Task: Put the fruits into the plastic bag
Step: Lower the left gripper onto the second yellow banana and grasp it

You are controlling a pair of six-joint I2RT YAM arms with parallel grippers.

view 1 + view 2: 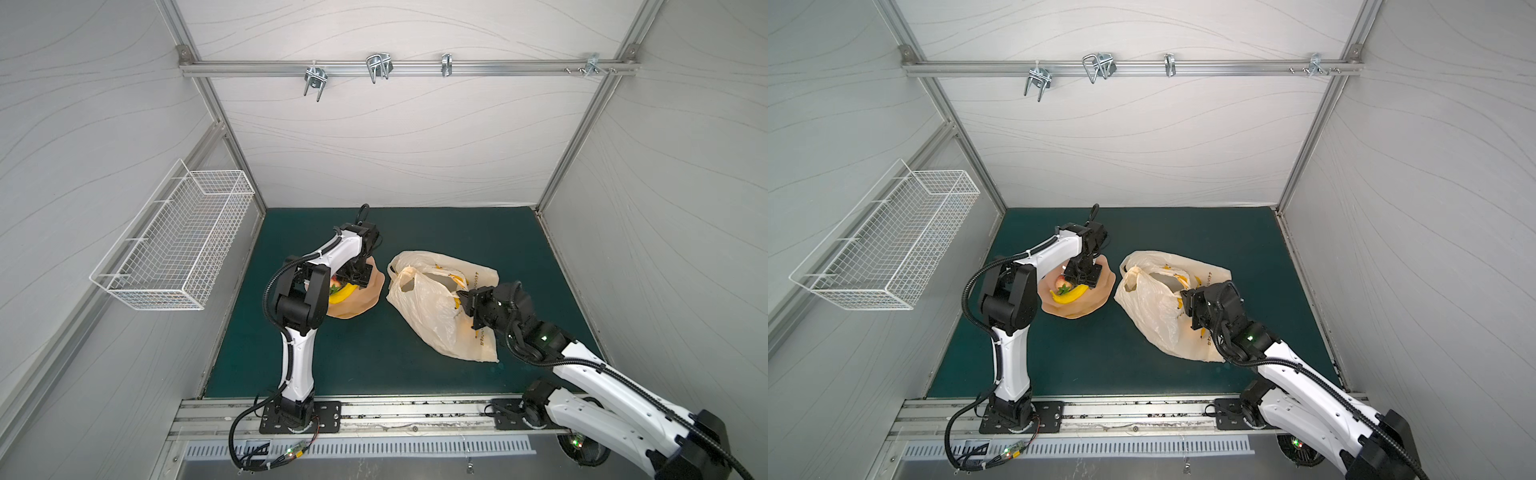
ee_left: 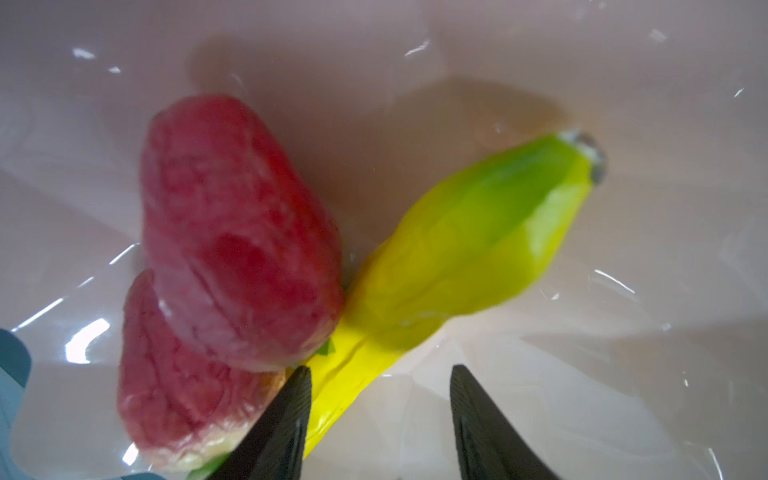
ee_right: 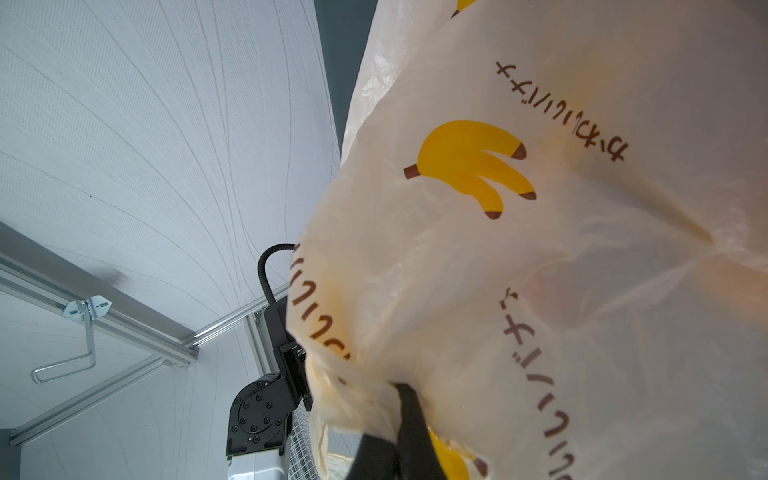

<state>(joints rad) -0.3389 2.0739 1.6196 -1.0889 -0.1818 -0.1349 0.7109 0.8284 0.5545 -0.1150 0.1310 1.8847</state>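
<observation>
Counting leftovers first: the dish (image 1: 1084, 311) holds three fruits, one banana (image 2: 457, 257) and two red pieces (image 2: 237, 232), touching each other and the banana. The left wrist view is blurred, so I can't say which red one is what. Green leaf bits show under them. The dish sits left of centre on the mat (image 1: 374, 361). No fruit lies loose on the mat.

My left gripper (image 2: 380, 370) hangs low inside the dish, jaws about half apart, holding nothing. One finger is just beside the banana's yellow end; the other is well clear of it. Looks like a banana pick lining up, not yet clamped.

My right gripper (image 1: 462, 297) is closed on a pinch of the bag (image 1: 432, 320), lifting the top layer so the mouth gapes toward the dish. The bag lies right of the dish, near it but apart, handle loops at its far-left end.

Progress, my read: partway. Faint orange and pink tints show through the plastic in the right wrist view. Could be fruit inside, could be prints; I can't count them. Left to do: three picks and three drops, with the right side holding the mouth open.

Tally: one bag, one dish, one banana, two red pieces, one basket (image 1: 178, 249) on the left wall, two grippers.
</observation>
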